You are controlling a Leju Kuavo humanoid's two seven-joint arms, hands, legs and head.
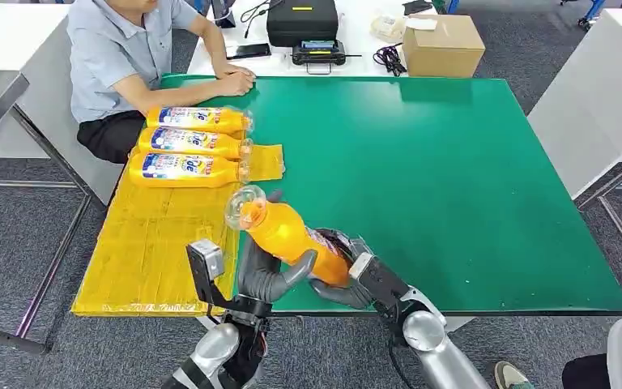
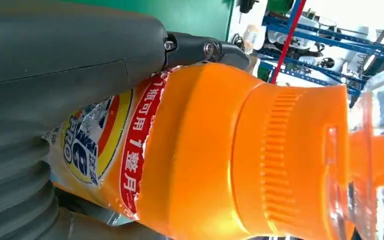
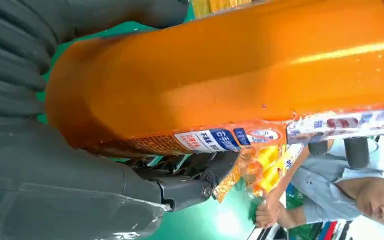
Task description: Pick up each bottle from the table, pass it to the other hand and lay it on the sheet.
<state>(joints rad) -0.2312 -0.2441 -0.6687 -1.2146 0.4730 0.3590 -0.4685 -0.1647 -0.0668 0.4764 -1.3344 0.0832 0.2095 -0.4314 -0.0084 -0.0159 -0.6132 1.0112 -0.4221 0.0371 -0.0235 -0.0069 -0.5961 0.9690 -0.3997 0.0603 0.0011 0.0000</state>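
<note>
An orange bottle with a clear cap hangs tilted over the green table's front edge, cap pointing away from me. My left hand grips its middle from below, thumb wrapped over the side. At the same time my right hand holds its base end. Up close, the left wrist view has the bottle's shoulder and label against my left hand. In the right wrist view the bottle's body lies across my right hand. Three like bottles lie side by side on the yellow sheet.
A person sits at the table's far left corner, one hand resting on the edge near the laid bottles. A cardboard box and a black case stand on the white table behind. White tables flank both sides.
</note>
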